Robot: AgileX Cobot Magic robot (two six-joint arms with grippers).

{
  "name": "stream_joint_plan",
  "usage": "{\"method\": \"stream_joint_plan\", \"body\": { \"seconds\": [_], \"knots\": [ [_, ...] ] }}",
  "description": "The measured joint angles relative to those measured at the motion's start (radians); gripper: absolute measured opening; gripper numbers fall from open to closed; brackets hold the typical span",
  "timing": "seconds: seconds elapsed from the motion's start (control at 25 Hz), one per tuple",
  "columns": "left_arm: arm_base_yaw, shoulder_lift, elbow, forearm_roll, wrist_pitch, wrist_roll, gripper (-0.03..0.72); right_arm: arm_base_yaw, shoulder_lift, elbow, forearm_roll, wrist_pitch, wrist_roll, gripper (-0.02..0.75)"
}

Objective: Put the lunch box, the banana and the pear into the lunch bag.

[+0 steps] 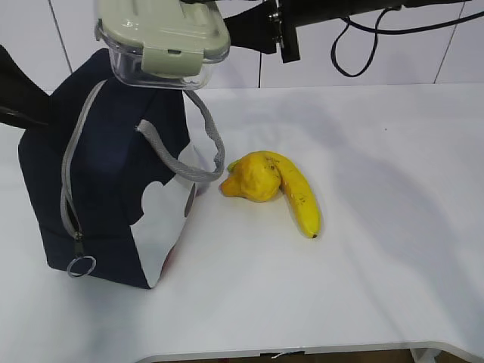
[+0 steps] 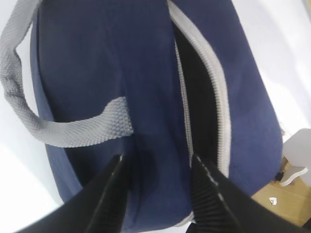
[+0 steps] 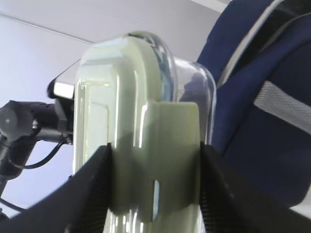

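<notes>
Exterior view shows no legible writing on lunch box [image 1: 162,38] or lunch bag [image 1: 113,166].

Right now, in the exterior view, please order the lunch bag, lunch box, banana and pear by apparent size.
1. lunch bag
2. lunch box, though it is held high and cut by the frame edge
3. banana
4. pear, smallest

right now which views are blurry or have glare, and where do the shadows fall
Exterior view: sharp, with soft shadows under the banana and pear, and highlights on the lunch box. Left wrist view: lunch bag fabric slightly soft, end effector fingers dark in the foreground. Right wrist view: lunch box takes up the middle of the frame, close and blurred, with glare streaks on its clear wall.
</notes>
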Motion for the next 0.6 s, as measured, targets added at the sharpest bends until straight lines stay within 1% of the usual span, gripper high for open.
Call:
{"method": "stream_joint_plan", "body": {
  "seconds": [0.2,0.28,0.36,0.48,0.52,0.6],
  "knots": [
    [0.0,0.043,0.0,-0.001,-0.002,-0.002,0.306,0.032,0.0,0.0,0.003,-0.002,0.0,0.398],
    [0.0,0.053,0.0,-0.001,-0.002,-0.002,0.286,0.04,0.0,0.0,0.003,-0.016,0.0,0.398],
    [0.0,0.057,0.0,-0.001,0.004,-0.002,0.223,0.047,0.002,0.0,0.003,-0.04,0.0,0.398],
    [0.0,0.06,0.0,-0.001,0.03,-0.002,0.056,0.064,0.008,0.0,0.005,-0.067,0.0,0.396],
    [0.0,0.06,0.0,-0.001,0.038,-0.002,0.02,0.07,0.013,0.0,0.007,-0.074,0.0,0.396],
    [0.0,0.057,0.0,-0.001,0.048,-0.002,-0.006,0.086,0.027,0.0,0.007,-0.084,0.0,0.396]
  ]
}}
